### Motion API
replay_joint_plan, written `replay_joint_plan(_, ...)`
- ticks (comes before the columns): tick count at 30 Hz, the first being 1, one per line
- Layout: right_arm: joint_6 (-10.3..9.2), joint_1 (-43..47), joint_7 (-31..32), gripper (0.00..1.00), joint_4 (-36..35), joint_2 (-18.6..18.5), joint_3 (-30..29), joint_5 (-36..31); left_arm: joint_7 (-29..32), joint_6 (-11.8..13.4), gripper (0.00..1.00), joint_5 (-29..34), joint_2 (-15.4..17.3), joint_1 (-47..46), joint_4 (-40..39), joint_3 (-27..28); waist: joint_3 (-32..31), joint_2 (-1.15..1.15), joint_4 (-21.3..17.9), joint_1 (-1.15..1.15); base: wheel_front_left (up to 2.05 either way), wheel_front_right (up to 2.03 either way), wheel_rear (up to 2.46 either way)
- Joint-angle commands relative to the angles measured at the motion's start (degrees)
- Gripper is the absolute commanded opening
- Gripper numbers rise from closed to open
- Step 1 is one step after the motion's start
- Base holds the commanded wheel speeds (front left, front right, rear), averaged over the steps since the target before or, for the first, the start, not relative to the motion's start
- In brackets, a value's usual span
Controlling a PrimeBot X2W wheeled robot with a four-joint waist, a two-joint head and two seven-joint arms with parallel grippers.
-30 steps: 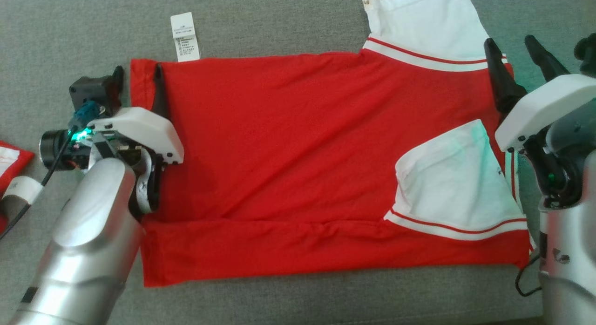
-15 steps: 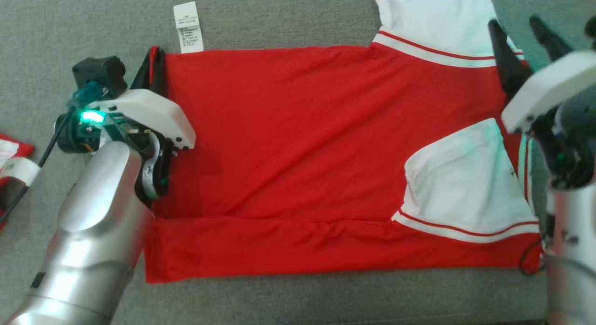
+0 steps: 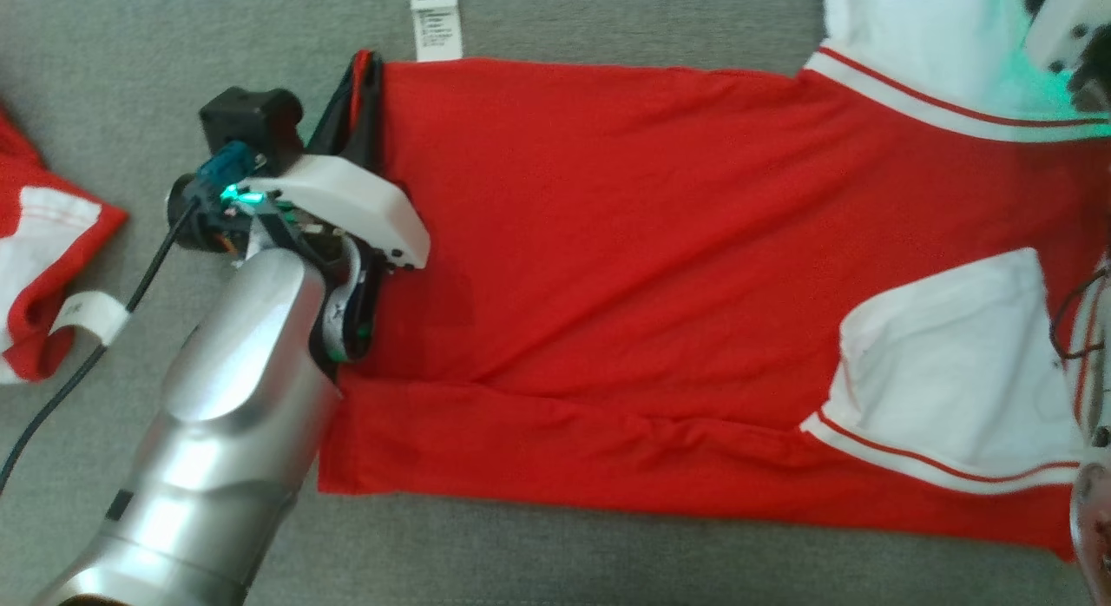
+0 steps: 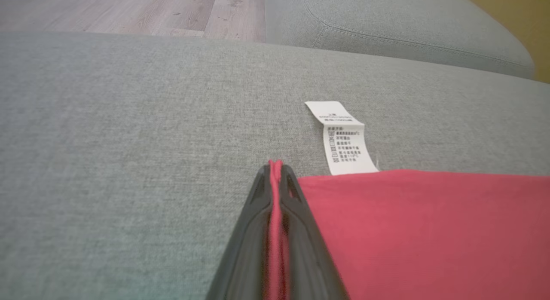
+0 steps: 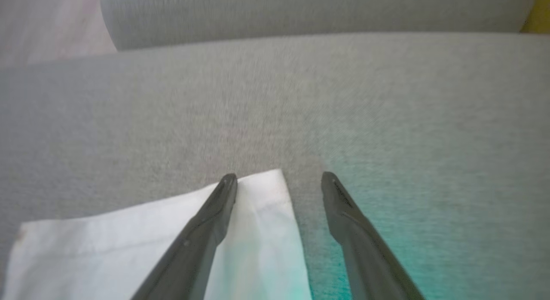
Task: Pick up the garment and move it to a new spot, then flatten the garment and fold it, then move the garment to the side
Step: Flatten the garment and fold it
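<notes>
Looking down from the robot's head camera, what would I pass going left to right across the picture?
A crumpled red-and-white cloth → the left gripper, pinching a hem → a white care label → the red body of the garment → its white sleeve.

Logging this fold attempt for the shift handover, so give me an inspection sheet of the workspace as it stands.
Surface: grey cushion, garment spread on it.
Job's things: red garment lies flat, a crease along its near side; care label sticks out at the far edge.
Clutter: second red-and-white garment at the left.
Grippers: left pincer shut on the garment's corner; right pincer open at the corner of a white sleeve.
Cables: black cable trails from the left wrist.
Surroundings: wooden floor; another cushion behind.
</notes>
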Motion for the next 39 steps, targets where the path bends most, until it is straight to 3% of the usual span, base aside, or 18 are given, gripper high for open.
replay_joint_plan(1, 0.41, -0.99, 2.13, 1.00, 0.85, -0.67, 1.85, -0.79, -0.02, -0.05, 0.00, 0.39, 1.19, 0.65, 0.07, 0.69, 0.53, 0.00, 1.17, -0.01, 0.00, 0.00, 0.00)
replay_joint_plan(5, 0.41, -0.87, 4.60, 0.96, 3.45, -1.42, 4.35, -0.22, -0.43, -0.18, 0.00, 0.20, 0.96, 0.70, 0.30, 0.59, 0.29, 0.00, 1.28, -0.01, 0.00, 0.00, 0.00)
replay_joint_plan(6, 0.41, -0.49, 5.52, 0.38, 3.77, -1.59, 5.50, 0.38, -0.61, -0.18, 0.00, 0.13, 1.02, 0.78, 0.42, 0.65, 0.06, 0.00, 1.11, -0.01, 0.00, 0.00, 0.00)
replay_joint_plan(7, 0.41, -0.08, 5.96, 0.00, 3.66, -1.94, 6.60, 0.98, -0.81, -0.14, 0.00, 0.10, 1.12, 0.90, 0.53, 0.72, -0.18, 0.00, 0.92, -0.01, 0.00, 0.00, 0.00)
replay_joint_plan(11, 0.41, 1.88, 3.77, 0.00, 1.52, -3.49, 8.73, 3.34, -2.42, 0.36, 0.00, -0.07, 1.93, 1.66, 0.81, 1.60, -1.69, 0.00, -0.40, -0.01, 0.00, 0.00, 0.00)
replay_joint_plan(15, 0.41, 2.77, -3.27, 0.00, -0.77, -4.22, 8.61, 5.21, -5.44, 0.55, 0.00, -0.30, 3.22, 2.52, 0.91, 3.11, -3.64, 0.00, -1.96, -0.01, 0.00, 0.00, 0.00)
replay_joint_plan(21, 0.41, 4.92, -7.04, 0.00, -1.64, -4.49, 9.09, 8.95, -10.21, -0.81, 0.00, -2.18, 4.33, 5.00, 0.76, 5.57, -8.15, 0.00, -3.85, -0.01, 0.00, 0.00, 0.00)
replay_joint_plan(28, 0.41, 12.35, -3.66, 0.00, -6.28, -5.85, 9.89, 14.32, -14.28, -6.06, 0.00, -4.37, 6.41, 10.50, -0.88, 6.11, -13.87, 0.00, -5.46, -0.01, 0.00, 0.00, 0.00)
replay_joint_plan(33, 0.41, 22.99, 2.00, 0.00, -15.25, -6.59, 6.77, 16.67, -16.18, -9.07, 0.00, -3.07, 9.00, 15.57, -2.14, 4.31, -17.36, 0.00, -6.17, -0.01, 0.00, 0.00, 0.00)
replay_joint_plan(39, 0.41, 35.78, 9.99, 0.00, -27.89, -3.79, 1.54, 13.71, -17.59, -9.57, 0.00, -1.19, 11.28, 20.23, -2.96, 3.44, -18.71, 0.00, -7.14, -0.01, 0.00, 0.00, 0.00)
